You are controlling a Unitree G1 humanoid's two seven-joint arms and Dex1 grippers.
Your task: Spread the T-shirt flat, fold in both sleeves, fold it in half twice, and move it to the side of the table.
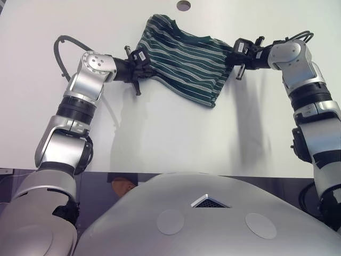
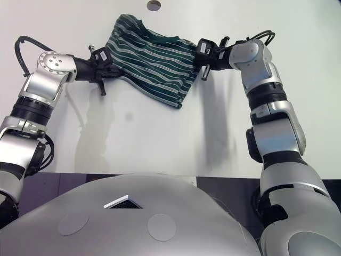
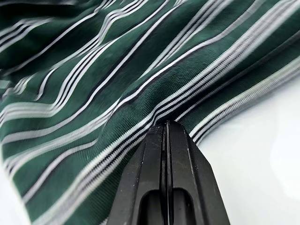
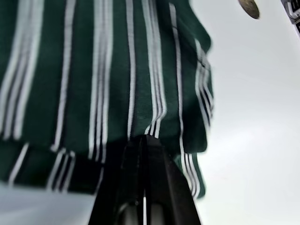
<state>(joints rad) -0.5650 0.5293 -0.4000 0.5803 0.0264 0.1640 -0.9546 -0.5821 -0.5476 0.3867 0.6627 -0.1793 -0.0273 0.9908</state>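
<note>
A dark green T-shirt with thin white stripes lies stretched between both grippers on the far part of the white table. My left gripper is shut on its left edge, and the closed black fingers pinch the striped cloth. At the shirt's right edge, my right gripper is shut on the fabric. The lower corner of the shirt lies on the table.
A round hole sits in the table near the far edge, just beyond the shirt. Wide bare tabletop lies between the shirt and the near edge. A black cable loops by the left arm.
</note>
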